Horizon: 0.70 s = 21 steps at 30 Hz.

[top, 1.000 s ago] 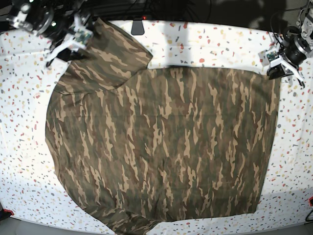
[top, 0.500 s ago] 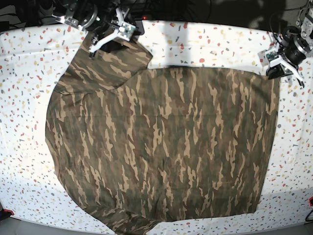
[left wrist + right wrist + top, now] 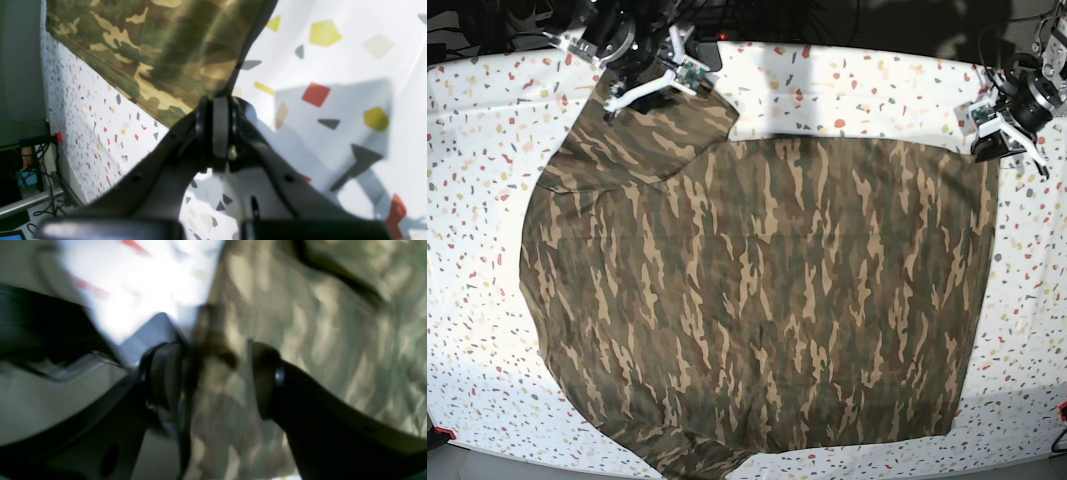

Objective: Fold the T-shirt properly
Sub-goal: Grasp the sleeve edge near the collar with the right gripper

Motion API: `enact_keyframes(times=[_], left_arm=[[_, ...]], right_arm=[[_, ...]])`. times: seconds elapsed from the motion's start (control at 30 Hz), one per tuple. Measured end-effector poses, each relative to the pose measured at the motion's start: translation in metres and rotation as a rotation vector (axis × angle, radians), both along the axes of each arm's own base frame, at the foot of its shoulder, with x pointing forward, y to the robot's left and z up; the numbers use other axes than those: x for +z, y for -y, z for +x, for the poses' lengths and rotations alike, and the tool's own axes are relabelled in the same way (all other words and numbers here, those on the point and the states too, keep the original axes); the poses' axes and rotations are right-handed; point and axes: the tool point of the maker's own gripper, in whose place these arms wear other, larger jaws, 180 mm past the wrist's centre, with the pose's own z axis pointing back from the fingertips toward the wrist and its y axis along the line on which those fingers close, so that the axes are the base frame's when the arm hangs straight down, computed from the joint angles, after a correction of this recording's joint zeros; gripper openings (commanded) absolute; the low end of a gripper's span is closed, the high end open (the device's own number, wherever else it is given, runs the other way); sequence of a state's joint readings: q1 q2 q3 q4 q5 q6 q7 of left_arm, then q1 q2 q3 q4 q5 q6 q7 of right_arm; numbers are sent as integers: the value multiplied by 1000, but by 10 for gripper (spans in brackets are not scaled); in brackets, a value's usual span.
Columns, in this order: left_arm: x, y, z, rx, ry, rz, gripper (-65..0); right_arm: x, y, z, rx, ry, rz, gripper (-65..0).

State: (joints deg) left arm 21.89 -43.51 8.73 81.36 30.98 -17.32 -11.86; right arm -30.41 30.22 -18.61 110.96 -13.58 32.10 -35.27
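The camouflage T-shirt [image 3: 757, 290] lies spread flat across the speckled table, with one sleeve [image 3: 652, 125] pointing to the far left corner. My right gripper [image 3: 632, 92] hovers at that sleeve's far edge. In the right wrist view it [image 3: 213, 376] is open, and the sleeve's cloth [image 3: 300, 323] runs between its two dark fingers [image 3: 163, 373]. My left gripper [image 3: 988, 147] sits at the shirt's far right corner. In the left wrist view it [image 3: 220, 100] is shut, and the cloth's corner [image 3: 166, 50] narrows right into its tips.
The white terrazzo table [image 3: 847, 90] shows as a bare strip behind the shirt and along both sides. A dark edge with cables and a black clip [image 3: 709, 55] runs along the back. The shirt's near sleeve reaches the table's front edge [image 3: 697, 465].
My right gripper has swung from the far left corner rightwards to the sleeve's far edge, staying open. The left gripper and the shirt have not moved.
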Motion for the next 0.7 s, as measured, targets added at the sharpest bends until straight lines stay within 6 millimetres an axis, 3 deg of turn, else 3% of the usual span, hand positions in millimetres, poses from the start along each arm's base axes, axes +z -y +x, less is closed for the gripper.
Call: enact_keyframes(times=[0.43,0.7], left_arm=[[0,0,0,0,0,0,-650],[0,0,0,0,0,0,-650]], right_arm=[[-2,11,-6,-1,-28,-29,-310],[10,52,-28,83,-54,-197,-310]])
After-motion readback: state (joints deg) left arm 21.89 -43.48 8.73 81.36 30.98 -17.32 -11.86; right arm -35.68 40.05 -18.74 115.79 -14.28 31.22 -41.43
